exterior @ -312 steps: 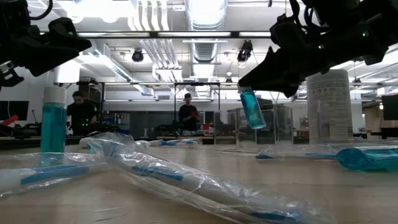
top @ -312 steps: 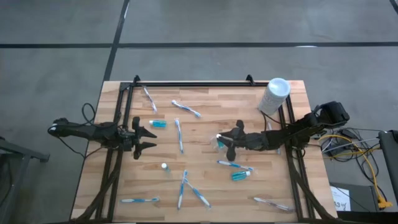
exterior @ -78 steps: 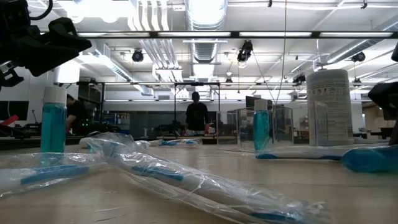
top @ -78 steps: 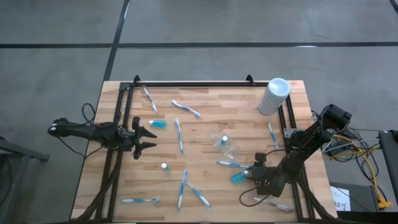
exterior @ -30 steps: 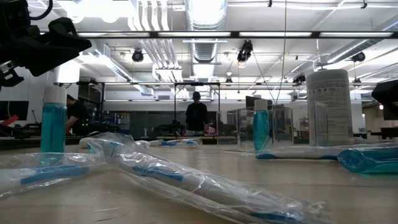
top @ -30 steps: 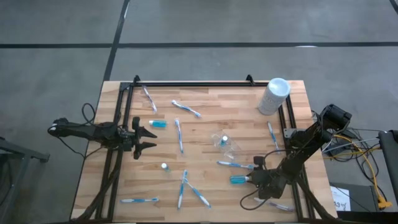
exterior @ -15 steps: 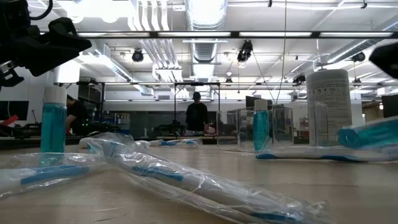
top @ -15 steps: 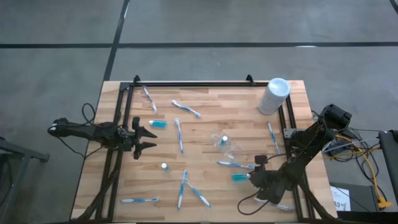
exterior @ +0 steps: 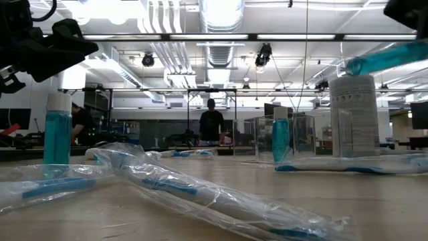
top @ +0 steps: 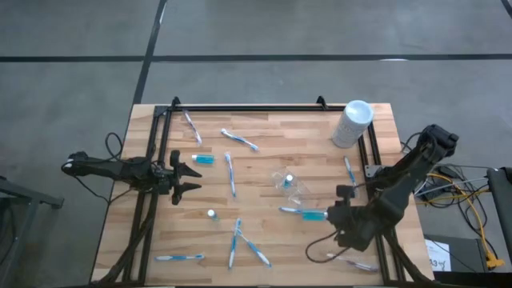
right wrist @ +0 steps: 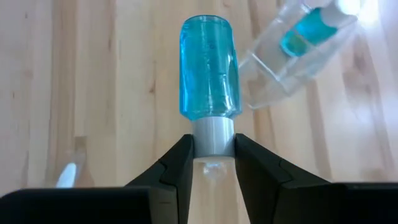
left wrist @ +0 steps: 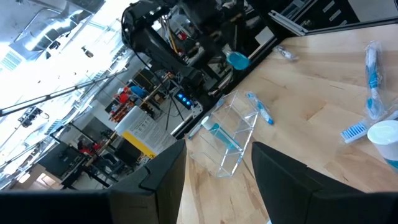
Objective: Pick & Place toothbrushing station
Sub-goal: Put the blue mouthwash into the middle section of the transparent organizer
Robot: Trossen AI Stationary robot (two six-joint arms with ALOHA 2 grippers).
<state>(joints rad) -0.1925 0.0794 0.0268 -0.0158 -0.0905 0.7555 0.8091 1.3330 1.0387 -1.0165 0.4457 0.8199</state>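
A small blue tube (right wrist: 209, 68) with a white cap hangs in the air above the table's near right part, and my right gripper (top: 330, 214) is shut on it. It also shows high up in the low view, as the tube (exterior: 384, 60). The clear box stands mid-table with another tube (top: 288, 178) inside. Several wrapped toothbrushes, such as one (top: 230, 174), lie flat on the wood. A tube (top: 203, 159) lies on its side and a tube (top: 211, 214) stands upright. My left gripper (top: 188, 178) waits open at the table's left side. My right gripper pinches the tube's white cap (right wrist: 212, 132) between its two fingers. The fingers slant down from the table's right side, and the blue body sticks out past the fingertips in line with them. The tube is lifted clear of the table, tilted a little downward.
A tall white cylinder (top: 353, 122) stands at the far right corner. Black frame rails (top: 240, 108) run along the far edge and both sides. A toothbrush (top: 298, 211) lies under the held tube, another (top: 352, 262) near the front right corner. People stand in the room behind.
My right gripper has risen from the near right part of the table, staying shut on the blue tube. The tube has come off the wood and hangs well above it, shifted a little toward the far edge.
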